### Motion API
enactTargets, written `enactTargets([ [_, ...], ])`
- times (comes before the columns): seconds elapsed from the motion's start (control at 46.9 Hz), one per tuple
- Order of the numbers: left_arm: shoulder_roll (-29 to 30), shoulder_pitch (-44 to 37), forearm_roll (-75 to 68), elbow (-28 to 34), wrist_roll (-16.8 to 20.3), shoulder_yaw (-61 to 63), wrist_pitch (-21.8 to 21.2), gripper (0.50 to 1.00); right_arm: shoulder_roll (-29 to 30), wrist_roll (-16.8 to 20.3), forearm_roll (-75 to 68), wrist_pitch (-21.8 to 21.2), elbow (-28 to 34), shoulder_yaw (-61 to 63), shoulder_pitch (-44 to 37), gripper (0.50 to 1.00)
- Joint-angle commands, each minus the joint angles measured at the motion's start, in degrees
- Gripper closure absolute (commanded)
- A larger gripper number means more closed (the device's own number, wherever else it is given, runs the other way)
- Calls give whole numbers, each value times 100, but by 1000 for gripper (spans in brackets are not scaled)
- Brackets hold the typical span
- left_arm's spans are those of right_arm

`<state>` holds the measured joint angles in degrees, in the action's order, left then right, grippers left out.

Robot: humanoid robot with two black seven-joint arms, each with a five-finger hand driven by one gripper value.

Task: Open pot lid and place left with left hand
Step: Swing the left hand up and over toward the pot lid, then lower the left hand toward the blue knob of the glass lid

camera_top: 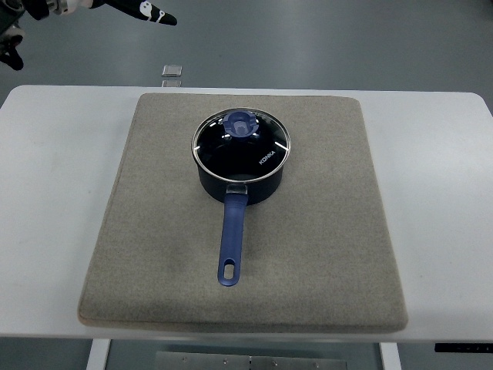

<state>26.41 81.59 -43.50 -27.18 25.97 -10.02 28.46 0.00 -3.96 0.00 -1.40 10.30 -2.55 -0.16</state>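
Observation:
A dark blue saucepan (240, 182) stands upright on a grey felt mat (154, 231), slightly behind the mat's middle. Its long blue handle (233, 243) points toward the near edge. A glass lid (262, 150) with a metal rim and a blue knob (241, 123) sits closed on the pot. My left hand (92, 9) shows only at the top left corner, high above the table's back edge and far from the pot. Its black and white fingers (150, 13) are stretched out and hold nothing. The right arm is out of the picture.
The mat lies on a white table (46, 193), with bare table surface to its left and right. A small clear square object (172, 71) lies on the floor just behind the table's back edge. Grey floor fills the far side.

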Motion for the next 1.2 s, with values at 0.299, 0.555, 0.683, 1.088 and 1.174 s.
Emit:
enactTargets([
  [0.299, 831, 112, -2171, -2098, 505, -9, 142, 544, 0, 0, 0, 0, -1, 0, -1, 583],
  [0.555, 831, 305, -2953, -2239, 903, -17, 124, 559, 0, 0, 0, 0, -1, 0, -1, 583],
  [0.683, 945, 375, -3050, -2573, 903, -9, 142, 553, 0, 0, 0, 0, -1, 0, -1, 583],
  [1.088, 927, 419, -4368, -2890, 903, -9, 98, 566, 0, 0, 0, 0, -1, 0, -1, 585],
  [1.174, 849, 428, -4474, -2890, 903, -17, 89, 570, 0, 0, 0, 0, -1, 0, -1, 583],
])
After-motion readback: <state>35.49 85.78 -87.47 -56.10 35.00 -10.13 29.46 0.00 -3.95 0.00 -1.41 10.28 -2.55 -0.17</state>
